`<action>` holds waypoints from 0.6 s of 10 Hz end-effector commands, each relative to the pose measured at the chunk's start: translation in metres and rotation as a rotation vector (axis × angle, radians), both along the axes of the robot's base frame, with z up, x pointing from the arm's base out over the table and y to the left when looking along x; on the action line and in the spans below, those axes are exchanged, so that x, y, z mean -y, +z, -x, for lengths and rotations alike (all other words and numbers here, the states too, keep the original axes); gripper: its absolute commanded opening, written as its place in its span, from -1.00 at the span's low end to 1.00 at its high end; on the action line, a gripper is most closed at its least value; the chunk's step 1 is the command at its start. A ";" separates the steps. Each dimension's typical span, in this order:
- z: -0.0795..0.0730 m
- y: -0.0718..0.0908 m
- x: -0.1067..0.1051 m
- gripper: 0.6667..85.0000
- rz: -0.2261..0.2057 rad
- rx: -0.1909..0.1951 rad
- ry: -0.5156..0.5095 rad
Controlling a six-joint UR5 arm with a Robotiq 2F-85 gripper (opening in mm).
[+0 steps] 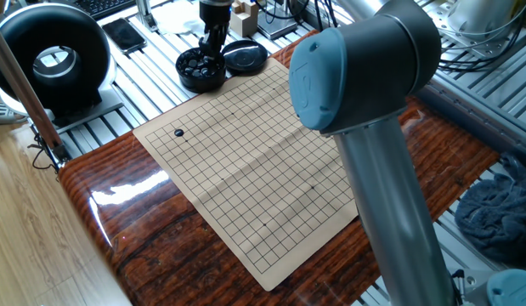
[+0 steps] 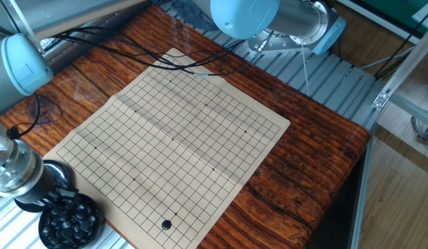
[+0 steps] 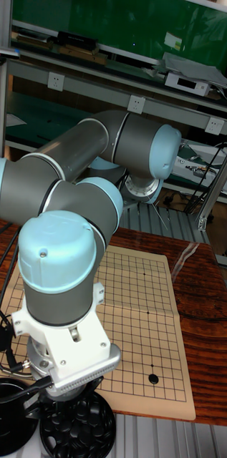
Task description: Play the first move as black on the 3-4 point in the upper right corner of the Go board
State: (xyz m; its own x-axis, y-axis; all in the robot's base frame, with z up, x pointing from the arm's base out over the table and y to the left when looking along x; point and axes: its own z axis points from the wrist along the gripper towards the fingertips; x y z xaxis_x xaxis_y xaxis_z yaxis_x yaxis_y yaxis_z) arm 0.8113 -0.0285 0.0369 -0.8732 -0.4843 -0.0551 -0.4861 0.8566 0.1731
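Gripper (image 1: 213, 53) down in bowl of black stones (image 1: 201, 70), beside lid (image 1: 245, 56); fingers seemingly close together, grasp impossible to tell. One black stone (image 1: 179, 133) on Go board (image 1: 254, 166), near corner, apart from gripper

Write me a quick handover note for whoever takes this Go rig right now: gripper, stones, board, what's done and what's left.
Gripper: down in the bowl of black stones off the board's corner; the pictures do not show whether its fingers are open or shut, or whether it holds a stone.
Lid: off, lying beside the bowl.
Board: flat on the wooden table, with one black stone near a corner.
Done: by the look of it, the first black move is already placed.
Left: confirm that point is the 3-4 point in the upper right, then lift the arm clear of the bowl.
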 end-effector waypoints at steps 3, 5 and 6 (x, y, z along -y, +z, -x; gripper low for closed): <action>-0.001 0.000 0.000 -0.50 -0.006 0.003 -0.008; -0.003 0.000 0.001 -0.50 -0.003 0.009 -0.018; -0.003 0.000 0.001 -0.50 -0.003 0.010 -0.020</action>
